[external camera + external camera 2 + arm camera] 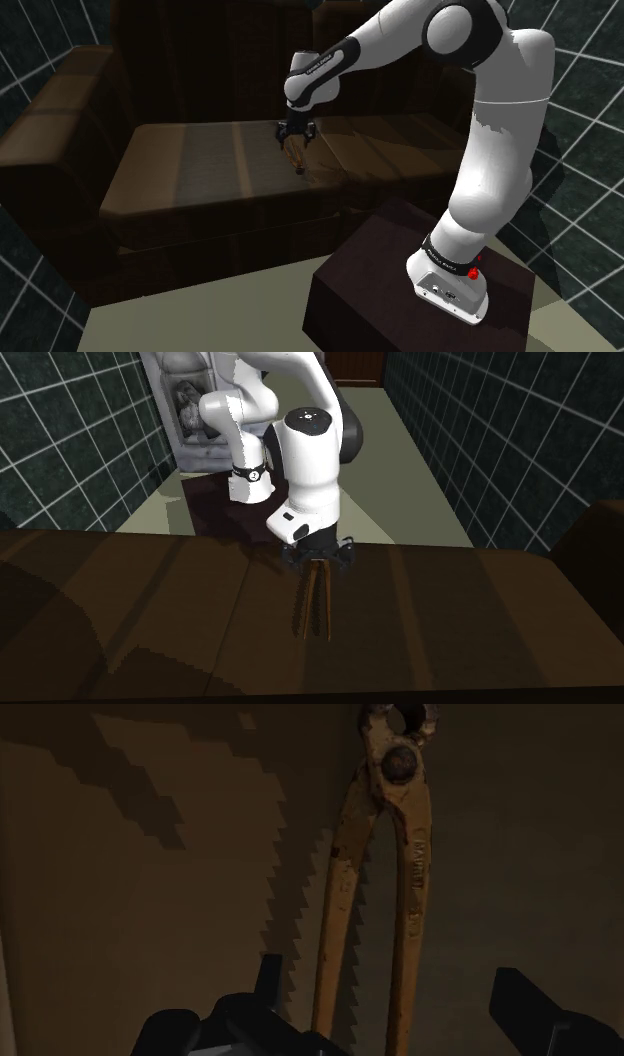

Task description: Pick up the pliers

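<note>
Pretty dim here, so the rusty tan long-handled pliers (343, 904) lying on the dark brown sofa seat (190, 170) nearly blend into it in the shoulder view. Their handle ends also run off the wrist view's edge. The white arm (480, 150) reaches out over the seat, with the black gripper (388, 972) pointing straight down just above the pliers. Its fingers (530, 1009) are spread either side of the handles, not touching them.

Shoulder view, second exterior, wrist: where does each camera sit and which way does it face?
Shoulder view: beside the stand, looking down across the sofa seat; shows stand, arm, claw.
Second exterior view: over the sofa, facing back at the arm; shows arm, claw.
Wrist view: on the hand, looking along the open claw's fingers at the pliers.
Shared: both exterior views show the claw over the pliers.
</note>
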Robot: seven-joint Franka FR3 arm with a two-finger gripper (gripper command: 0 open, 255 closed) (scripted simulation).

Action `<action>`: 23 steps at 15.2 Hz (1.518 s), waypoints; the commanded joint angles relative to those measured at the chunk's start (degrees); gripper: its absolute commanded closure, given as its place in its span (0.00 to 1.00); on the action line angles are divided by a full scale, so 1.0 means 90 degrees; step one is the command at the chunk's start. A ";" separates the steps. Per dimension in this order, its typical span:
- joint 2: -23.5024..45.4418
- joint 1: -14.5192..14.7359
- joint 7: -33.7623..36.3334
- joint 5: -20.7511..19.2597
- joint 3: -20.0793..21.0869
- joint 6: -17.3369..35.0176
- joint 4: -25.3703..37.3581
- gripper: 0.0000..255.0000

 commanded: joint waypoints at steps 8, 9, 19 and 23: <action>0.0328 -0.0003 -0.0021 -0.0003 -0.0011 0.0368 -0.0039 1.00; 0.0329 -0.0003 -0.0021 -0.0003 -0.0011 0.0368 -0.0038 1.00; 0.0144 0.0000 -0.0001 -0.0002 -0.0007 0.0165 -0.0019 1.00; -0.0071 -0.0005 0.0012 0.0000 -0.0004 -0.0117 0.0049 1.00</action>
